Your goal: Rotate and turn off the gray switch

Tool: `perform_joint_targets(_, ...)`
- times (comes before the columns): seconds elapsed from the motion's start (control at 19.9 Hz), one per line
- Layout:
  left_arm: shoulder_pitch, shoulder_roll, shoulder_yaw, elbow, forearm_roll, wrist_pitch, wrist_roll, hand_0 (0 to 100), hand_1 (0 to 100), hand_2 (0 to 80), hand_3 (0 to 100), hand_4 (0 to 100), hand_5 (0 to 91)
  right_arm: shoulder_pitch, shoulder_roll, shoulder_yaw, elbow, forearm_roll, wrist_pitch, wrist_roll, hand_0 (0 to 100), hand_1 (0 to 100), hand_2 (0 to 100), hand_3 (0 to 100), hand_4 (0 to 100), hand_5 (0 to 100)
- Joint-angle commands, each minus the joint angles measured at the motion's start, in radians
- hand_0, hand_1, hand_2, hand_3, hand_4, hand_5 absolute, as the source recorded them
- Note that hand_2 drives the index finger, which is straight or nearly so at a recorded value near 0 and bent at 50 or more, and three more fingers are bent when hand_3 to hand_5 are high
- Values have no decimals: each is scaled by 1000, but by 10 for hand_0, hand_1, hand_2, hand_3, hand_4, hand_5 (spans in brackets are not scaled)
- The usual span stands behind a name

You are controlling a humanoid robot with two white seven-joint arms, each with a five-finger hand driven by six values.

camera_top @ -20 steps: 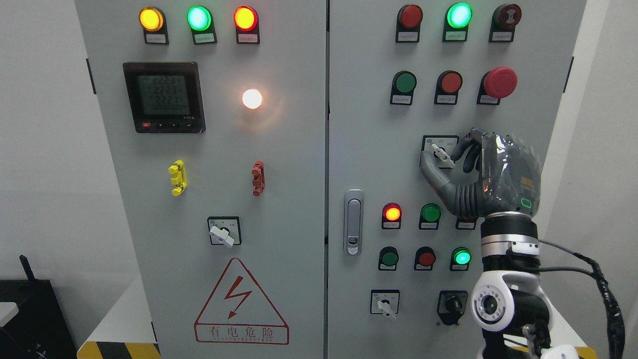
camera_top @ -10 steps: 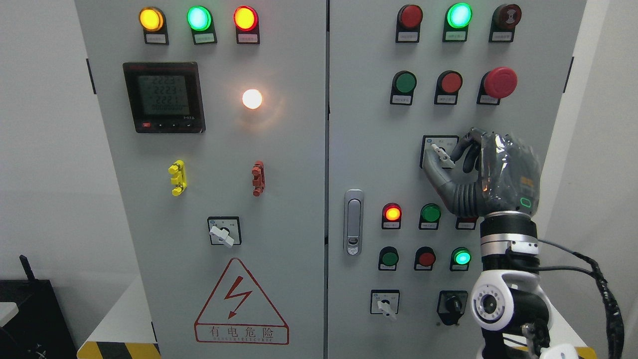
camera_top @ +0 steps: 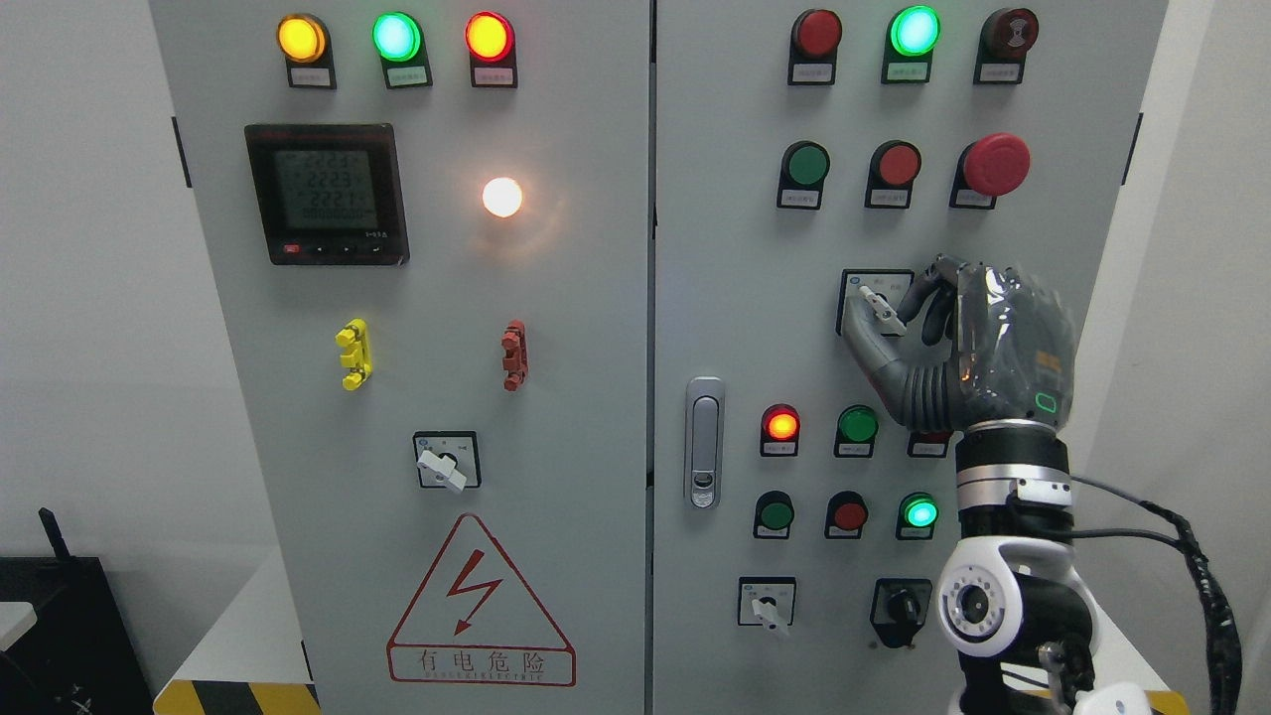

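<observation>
Where fingers hide its base, right hand point(camera_top: 978, 343) seemingly pinches gray switch point(camera_top: 880, 307) (handle tilted).

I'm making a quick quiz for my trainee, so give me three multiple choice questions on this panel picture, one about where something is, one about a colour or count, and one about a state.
1. Where is the right hand?
A. On the door latch
B. At the gray switch on the right door
C. On the digital meter

2. How many lamps glow in the top row of the left door?
A. One
B. Two
C. Three

3. How does the right hand meet the gray switch?
A. Fingers curled around its lever
B. Flat palm far below it
C. Pulled away to the wall

Answers: 1 B, the hand sits at the switch under the red mushroom button. 2 C, a yellow lamp, a green lamp and a red lamp all shine. 3 A, thumb and fingers close on the lever.
</observation>
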Motion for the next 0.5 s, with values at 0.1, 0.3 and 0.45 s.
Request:
perform_joint_targets(0.1, 0, 0, -2, 14, 0, 1, 0, 120, 389, 0, 0, 0, 0, 0, 1, 0, 8, -3, 0, 0, 430, 430, 698, 929, 904, 1000)
perform_joint_targets(0.3, 0, 0, -2, 14, 0, 1, 0, 120, 389, 0, 0, 0, 0, -2, 1, 0, 8, -5, 0, 0, 459, 426, 698, 930, 905, 1000)
perform_joint_targets(0.45, 0, 0, -2, 14, 0, 1, 0, 120, 389, 0, 0, 0, 0, 0, 1, 0, 9, -5, 0, 0, 474, 430, 698, 933, 906, 1000)
